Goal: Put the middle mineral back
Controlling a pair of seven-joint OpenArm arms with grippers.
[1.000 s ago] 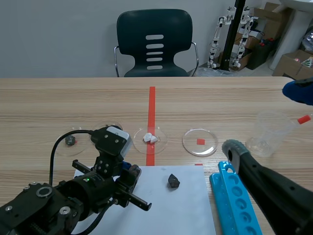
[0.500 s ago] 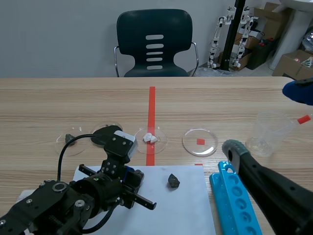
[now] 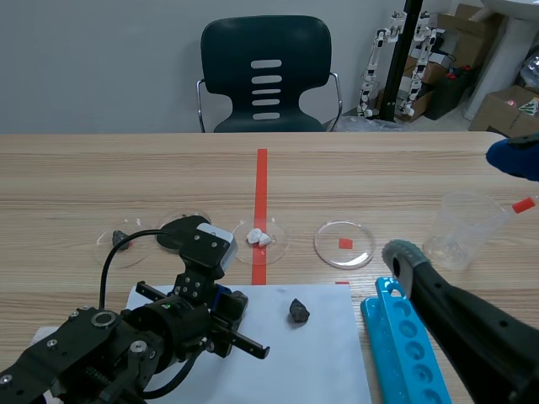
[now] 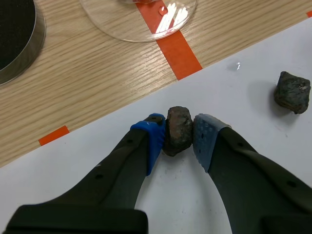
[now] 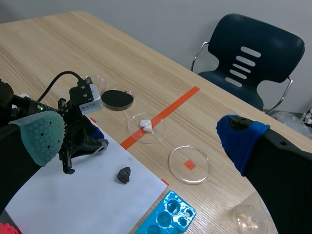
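In the left wrist view my left gripper (image 4: 177, 135) is shut on a small brown-grey mineral (image 4: 179, 127), pressed between the blue pads low over the white paper sheet (image 4: 243, 161). A second dark mineral (image 4: 291, 91) lies on the sheet off to one side, also seen as the dark mineral (image 3: 298, 310) in the scene view. Ahead of the fingers is the middle petri dish (image 4: 112, 27), which holds white mineral pieces (image 3: 258, 238). The left gripper (image 3: 229, 305) sits near the sheet's far edge, left of centre. My right gripper (image 5: 141, 139) hangs high above the table, open and holding nothing.
A left dish (image 3: 122, 244) holds a dark mineral, with a black disc (image 3: 181, 231) beside it. The right dish (image 3: 344, 243) has only a red square in it. A clear beaker (image 3: 461, 229) and a blue tube rack (image 3: 404, 345) stand at the right. A chair (image 3: 266, 76) is behind the table.
The left arm lowered a little over the paper between one second and half a second ago, then held still. The right arm has not moved.
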